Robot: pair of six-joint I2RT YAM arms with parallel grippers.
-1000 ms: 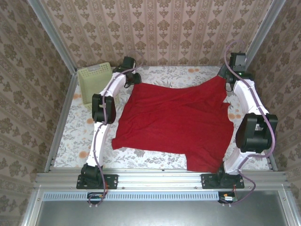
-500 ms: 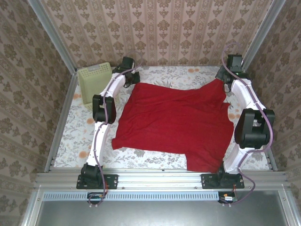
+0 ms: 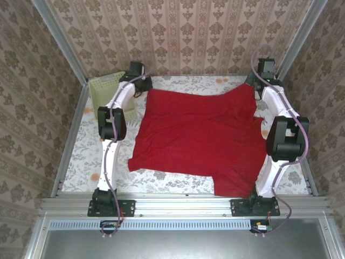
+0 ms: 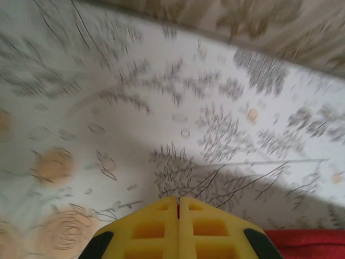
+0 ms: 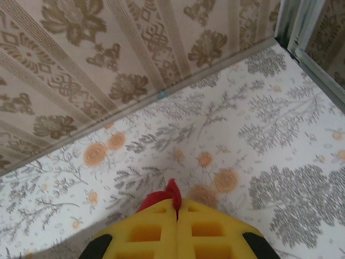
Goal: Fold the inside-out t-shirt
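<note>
Red t-shirt [image 3: 199,140] lying spread and wrinkled across the flowered table [image 3: 81,156], its two far corners drawn up near the back wall. Right gripper [image 5: 177,202] is closed, with a tip of red cloth poking out between its yellow fingers. Left gripper [image 4: 178,202] is closed too, red cloth just beside it, so it seems to pinch the far left corner. A good fold likely needs both corners lifted level and carried evenly toward the near hem, clear of the basket [image 3: 105,91] beside the left arm
</note>
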